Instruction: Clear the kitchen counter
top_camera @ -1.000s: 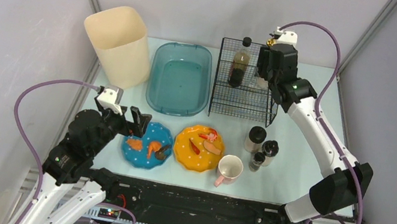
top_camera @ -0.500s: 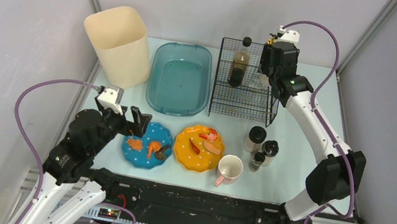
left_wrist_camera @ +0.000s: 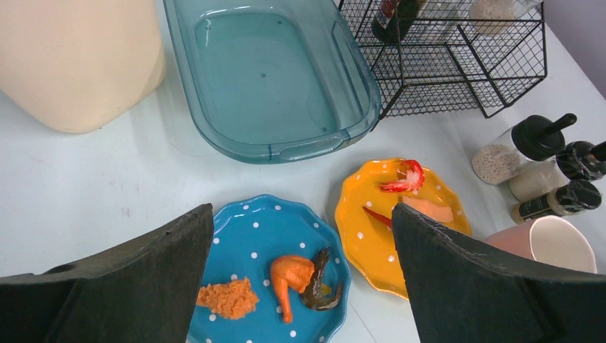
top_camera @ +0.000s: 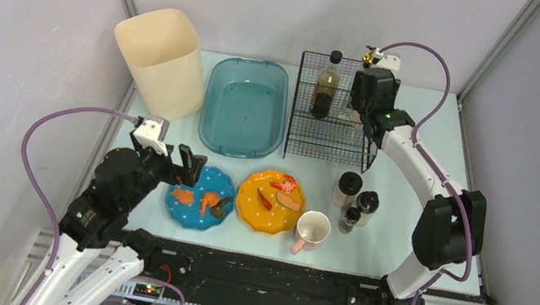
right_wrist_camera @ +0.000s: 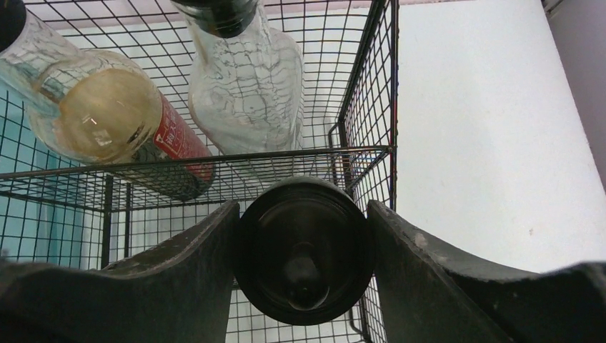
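Right gripper [right_wrist_camera: 304, 246] clamps a black-lidded jar [right_wrist_camera: 304, 286] at the wire rack [top_camera: 328, 133] — looks bound for storage — while left gripper [left_wrist_camera: 301, 214] hangs spread above the blue plate [left_wrist_camera: 243, 229] on the cluttered kitchen counter [left_wrist_camera: 86, 186].

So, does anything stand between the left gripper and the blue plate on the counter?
Nothing visible does. The left gripper hangs open right over the blue plate, which shows between its fingers in the wrist view. Only the plate's own food scraps lie on it. The orange plate sits beside it, apart.
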